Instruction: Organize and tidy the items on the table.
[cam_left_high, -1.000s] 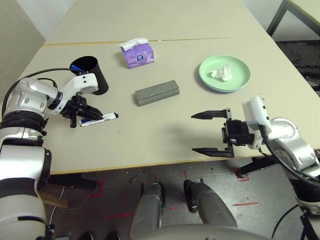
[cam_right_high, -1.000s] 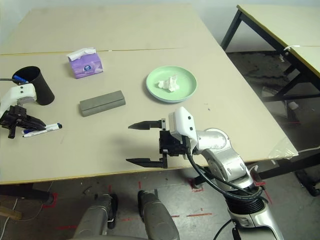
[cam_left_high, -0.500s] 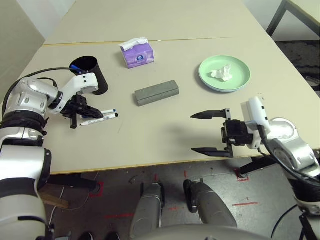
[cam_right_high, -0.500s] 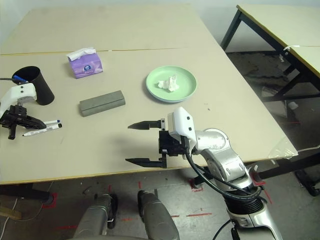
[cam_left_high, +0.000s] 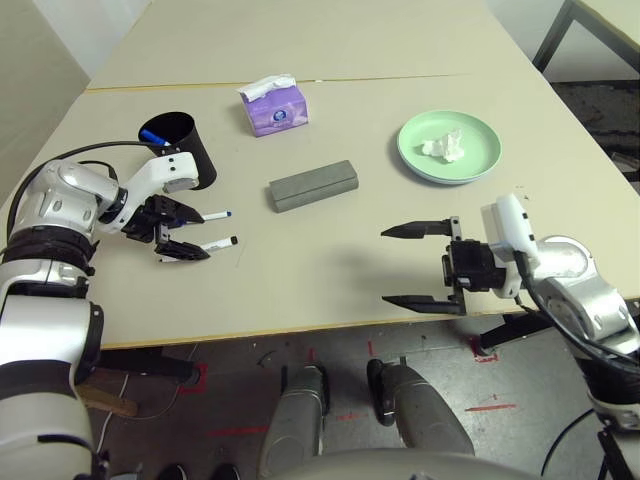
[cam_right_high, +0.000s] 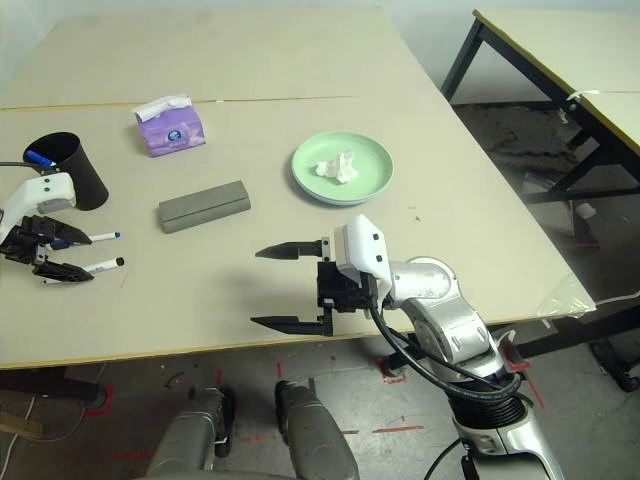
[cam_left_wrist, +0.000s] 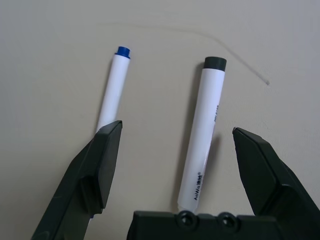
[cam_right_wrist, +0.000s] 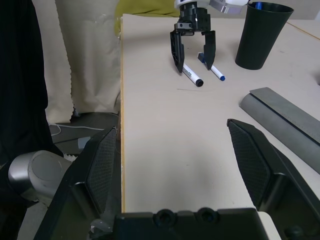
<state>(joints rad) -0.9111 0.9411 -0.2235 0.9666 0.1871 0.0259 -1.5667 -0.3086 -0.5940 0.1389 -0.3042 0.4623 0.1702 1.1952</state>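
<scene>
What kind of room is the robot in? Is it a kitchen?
Probably not a kitchen; it looks more like a lab or workshop. The big plain table has another bare table beside it, red tape marks are on the concrete floor, and cables trail underneath.

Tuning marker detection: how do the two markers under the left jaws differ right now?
Cap: the blue-capped marker has a small blue tip; the black-capped marker has a wider black cap. Body: the blue-capped one looks slimmer, the black-capped one thicker, with printed text. Place: the blue-capped marker passes under one jaw of the left gripper, while the black-capped one lies in the open gap. Shared: white barrels, flat on the table, roughly parallel, neither gripped.
</scene>
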